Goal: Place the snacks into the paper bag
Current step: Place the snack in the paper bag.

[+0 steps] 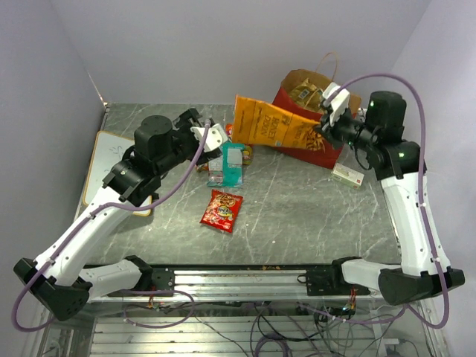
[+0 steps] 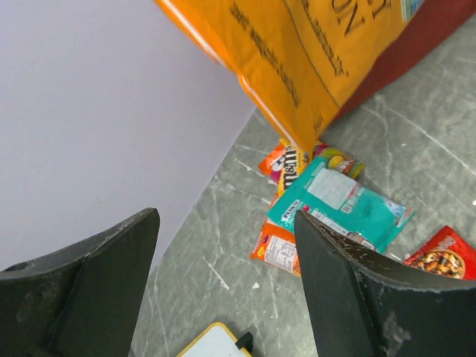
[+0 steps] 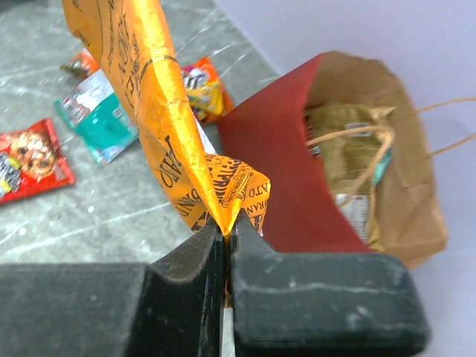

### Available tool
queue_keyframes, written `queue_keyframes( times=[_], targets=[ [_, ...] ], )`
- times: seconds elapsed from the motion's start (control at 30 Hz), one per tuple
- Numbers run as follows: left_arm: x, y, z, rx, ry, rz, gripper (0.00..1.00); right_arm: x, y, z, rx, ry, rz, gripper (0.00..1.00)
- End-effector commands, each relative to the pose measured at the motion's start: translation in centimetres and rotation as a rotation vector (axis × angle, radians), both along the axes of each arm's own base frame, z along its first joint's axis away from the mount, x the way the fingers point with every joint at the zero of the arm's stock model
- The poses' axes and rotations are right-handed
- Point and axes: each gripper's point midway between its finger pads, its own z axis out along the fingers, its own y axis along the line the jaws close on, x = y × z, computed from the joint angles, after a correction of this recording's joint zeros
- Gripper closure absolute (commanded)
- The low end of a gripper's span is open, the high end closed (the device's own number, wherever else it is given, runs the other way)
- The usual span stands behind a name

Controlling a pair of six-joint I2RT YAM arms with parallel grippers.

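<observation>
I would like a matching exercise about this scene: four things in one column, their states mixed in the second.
Column one:
1 orange chip bag
2 teal pack
3 paper bag
4 left gripper

Column two:
a open, holding nothing
b flat on the table
c pinched by the right gripper
d has a packet inside

Pairs: 1-c, 2-b, 3-d, 4-a

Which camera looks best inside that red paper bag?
The right wrist view: the paper bag gapes toward it, a tan packet inside. The top view shows its mouth small and far; the left wrist view only a red corner.
</observation>
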Motion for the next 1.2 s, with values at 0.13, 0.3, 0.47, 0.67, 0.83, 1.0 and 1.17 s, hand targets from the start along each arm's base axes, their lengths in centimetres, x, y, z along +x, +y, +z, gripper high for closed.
queue_keyframes(
  times=[0.13,0.3,0.47,0.67,0.83,1.0,1.17],
  targets=[
    [1.9,4.3,1.8,-0.060,-0.107,0.222,0.11,4.3,-2.7,9.9,0.104,-0.202,-0.204,1.00],
    [1.9,5.0,0.9,-0.049,-0.110,0.243,0.07,6.9,-5.6,14.3,0.150,-0.315,-0.304,1.00],
    [1.7,5.2,0.7,-0.045,-0.108,0.244,0.03,9.3,-9.3,16.3,0.182,-0.375,-0.382,1.00],
    [1.7,5.0,0.3,-0.037,-0.103,0.233,0.01,12.6,-12.9,14.6,0.150,-0.362,-0.438,1.00],
    [1.7,5.0,-0.3,-0.029,-0.104,0.229,0.01,14.7,-14.8,11.5,0.134,-0.288,-0.424,1.00],
    [1.7,4.8,-0.7,-0.018,-0.098,0.217,0.01,15.8,-15.7,8.2,0.107,-0.221,-0.403,1.00],
    [1.8,4.6,-0.9,-0.016,-0.093,0.212,0.01,16.4,-16.2,6.0,0.075,-0.173,-0.389,1.00]
  ],
)
